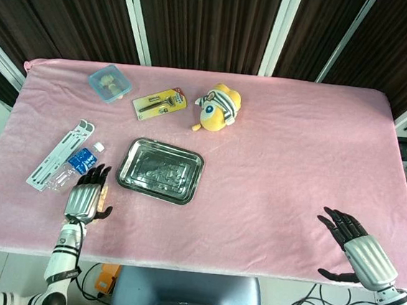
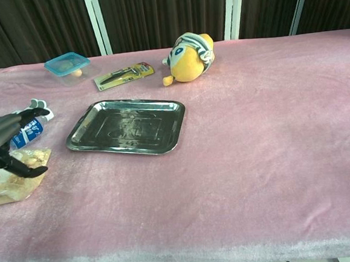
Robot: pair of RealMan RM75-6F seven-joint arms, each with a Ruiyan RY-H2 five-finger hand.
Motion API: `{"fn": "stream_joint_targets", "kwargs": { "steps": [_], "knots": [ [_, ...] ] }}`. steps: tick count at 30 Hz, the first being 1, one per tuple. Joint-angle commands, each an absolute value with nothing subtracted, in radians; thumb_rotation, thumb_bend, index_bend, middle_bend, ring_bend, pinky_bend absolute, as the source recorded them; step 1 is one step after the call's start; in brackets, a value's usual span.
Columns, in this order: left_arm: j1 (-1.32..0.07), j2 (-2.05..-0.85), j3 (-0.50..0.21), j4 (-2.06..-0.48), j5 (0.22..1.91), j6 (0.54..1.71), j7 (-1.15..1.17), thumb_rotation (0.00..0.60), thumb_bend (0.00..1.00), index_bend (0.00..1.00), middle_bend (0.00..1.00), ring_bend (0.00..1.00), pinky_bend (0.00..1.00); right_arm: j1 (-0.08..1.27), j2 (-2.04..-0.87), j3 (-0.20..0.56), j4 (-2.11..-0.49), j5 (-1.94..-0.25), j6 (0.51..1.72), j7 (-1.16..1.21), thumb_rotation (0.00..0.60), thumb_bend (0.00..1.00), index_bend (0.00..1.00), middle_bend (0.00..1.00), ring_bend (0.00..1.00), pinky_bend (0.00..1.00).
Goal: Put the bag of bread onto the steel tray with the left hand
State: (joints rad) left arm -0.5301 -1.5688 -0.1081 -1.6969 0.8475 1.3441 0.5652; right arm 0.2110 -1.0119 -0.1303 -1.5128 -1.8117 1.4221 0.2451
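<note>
The bag of bread lies flat on the pink cloth left of the steel tray. In the head view my left hand covers most of the bag. The chest view shows that hand just above the bag, fingers spread, its thumb reaching down by the bag's near side. The steel tray holds nothing. My right hand hangs open off the table's front right edge, seen only in the head view.
A water bottle and a white rack lie just behind the bag. At the back are a blue-lidded box, a razor pack and a yellow plush toy.
</note>
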Motion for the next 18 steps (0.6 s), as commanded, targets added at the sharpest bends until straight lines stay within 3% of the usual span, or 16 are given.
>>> {"fn": "stream_joint_targets", "kwargs": {
  "steps": [1, 8, 12, 15, 18],
  "knots": [
    [-0.516, -1.566, -0.094, -1.677, 0.844, 1.329, 0.562, 0.600, 0.28, 0.00, 0.00, 0.00, 0.17, 0.213, -1.012, -0.131, -1.514, -1.813, 1.417, 0.242, 0.600, 0.11, 0.00, 0.00, 0.00, 0.22],
    [-0.514, -1.592, -0.109, -1.607, 0.769, 1.303, 0.614, 0.600, 0.28, 0.00, 0.00, 0.00, 0.18, 0.218, -1.009, -0.132, -1.518, -1.809, 1.408, 0.243, 0.600, 0.11, 0.00, 0.00, 0.00, 0.22],
    [-0.511, -1.596, -0.123, -1.595, 0.719, 1.301, 0.645, 0.600, 0.28, 0.08, 0.04, 0.01, 0.20, 0.219, -1.008, -0.130, -1.519, -1.807, 1.407, 0.245, 0.600, 0.11, 0.00, 0.00, 0.00, 0.22],
    [-0.506, -1.601, -0.132, -1.583, 0.709, 1.306, 0.647, 0.600, 0.32, 0.20, 0.18, 0.13, 0.30, 0.219, -1.009, -0.131, -1.520, -1.807, 1.405, 0.244, 0.600, 0.11, 0.00, 0.00, 0.00, 0.22],
    [-0.501, -1.617, -0.136, -1.563, 0.719, 1.326, 0.652, 0.600, 0.41, 0.37, 0.39, 0.38, 0.54, 0.221, -1.010, -0.132, -1.521, -1.807, 1.401, 0.240, 0.600, 0.11, 0.00, 0.00, 0.00, 0.22]
  ]
}}
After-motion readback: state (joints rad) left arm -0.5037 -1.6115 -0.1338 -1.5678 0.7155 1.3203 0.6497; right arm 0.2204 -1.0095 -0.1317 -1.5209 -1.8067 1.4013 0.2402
